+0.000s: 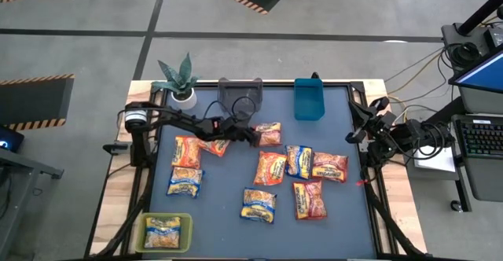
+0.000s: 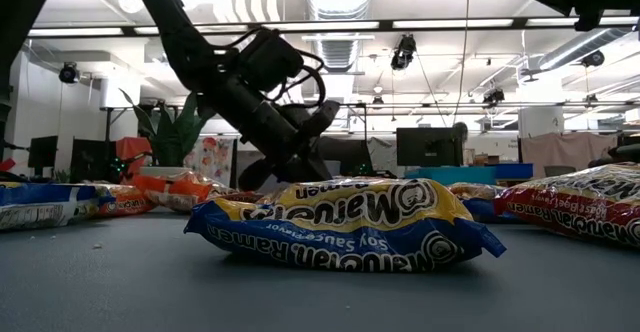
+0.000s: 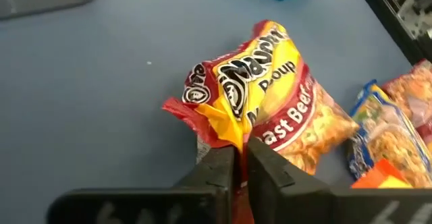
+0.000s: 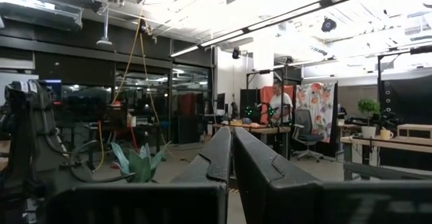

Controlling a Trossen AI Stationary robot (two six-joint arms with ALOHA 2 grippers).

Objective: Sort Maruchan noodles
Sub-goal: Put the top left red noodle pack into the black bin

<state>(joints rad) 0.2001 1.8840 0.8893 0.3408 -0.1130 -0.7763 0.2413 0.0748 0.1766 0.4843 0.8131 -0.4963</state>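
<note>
From above, you are seeing the left gripper reaching over the grey table to the red-pink packet near the grey bin; other noodle packets are lying scattered mid-table, one in the green bin, and the right gripper is waiting at the table's right edge. From table height, a yellow-blue packet is filling your foreground. In the left wrist view, the fingers are pinching that red-pink packet's crimped end. In the right wrist view, the right fingers are pressing together, holding nothing.
</note>
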